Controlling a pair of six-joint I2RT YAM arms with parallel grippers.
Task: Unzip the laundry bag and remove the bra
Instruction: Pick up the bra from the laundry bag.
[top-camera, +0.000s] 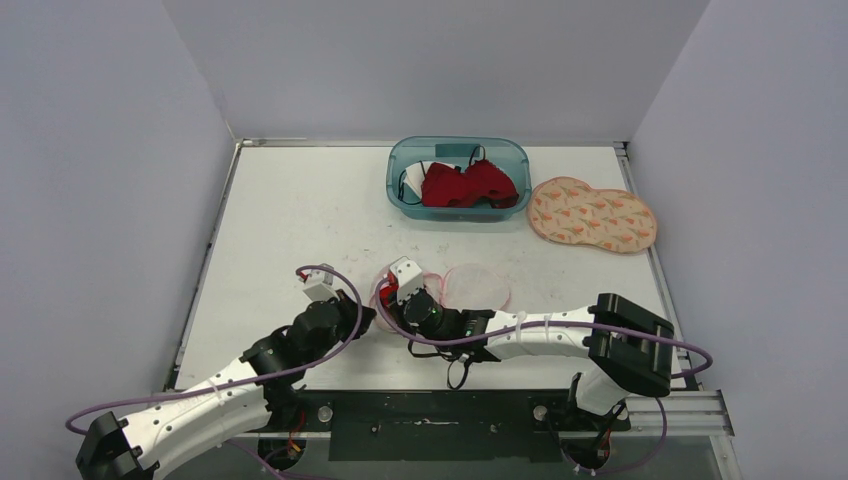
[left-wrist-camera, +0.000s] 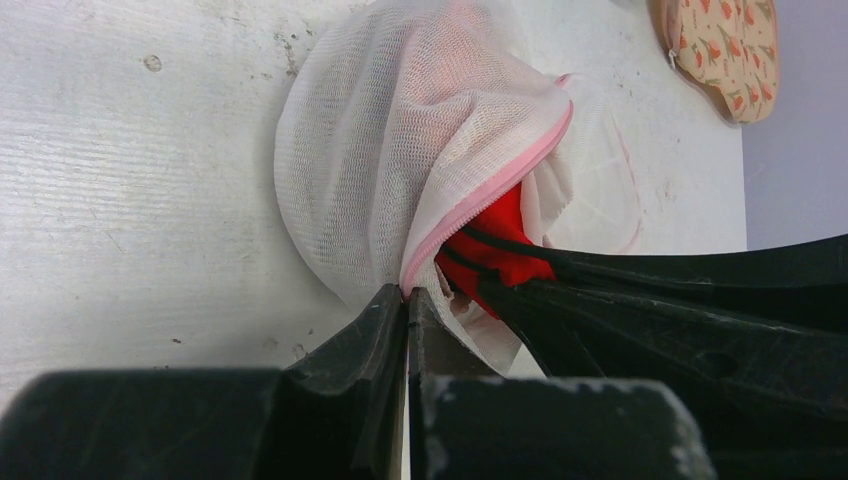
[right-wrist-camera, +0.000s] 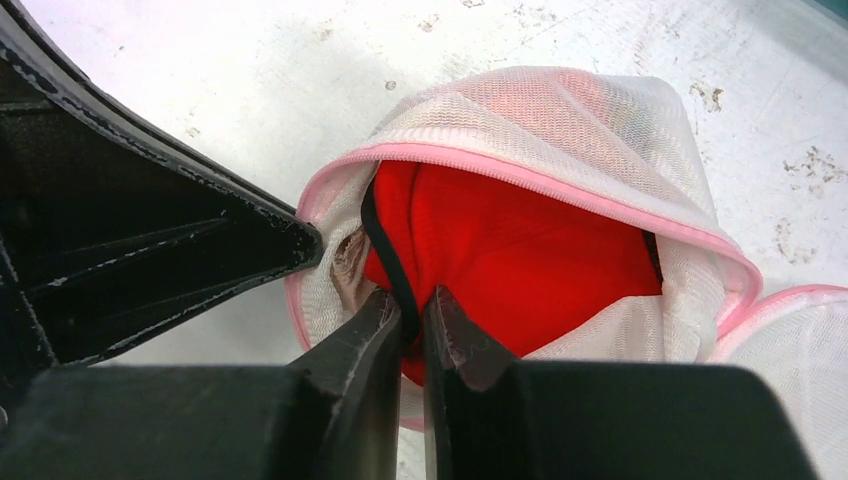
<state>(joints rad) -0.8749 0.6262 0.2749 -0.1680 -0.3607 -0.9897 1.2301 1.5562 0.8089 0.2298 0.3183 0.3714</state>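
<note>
The white mesh laundry bag (left-wrist-camera: 380, 150) with pink zipper trim lies at the table's near middle (top-camera: 470, 285), its mouth open. My left gripper (left-wrist-camera: 407, 293) is shut on the bag's pink zipper edge. The red bra (right-wrist-camera: 520, 260) shows inside the opening, a black strap along its left side. My right gripper (right-wrist-camera: 412, 300) is shut on the bra, pinching the strap and red fabric at the mouth. In the top view both grippers meet at the bag's left end, left (top-camera: 368, 312) and right (top-camera: 398, 300). Most of the bra is still inside the mesh.
A teal bin (top-camera: 400, 165) at the back middle holds a red garment (top-camera: 468, 186) and white items. A floral patterned pouch (top-camera: 592, 215) lies to its right, also seen in the left wrist view (left-wrist-camera: 735, 50). Grey walls enclose the table.
</note>
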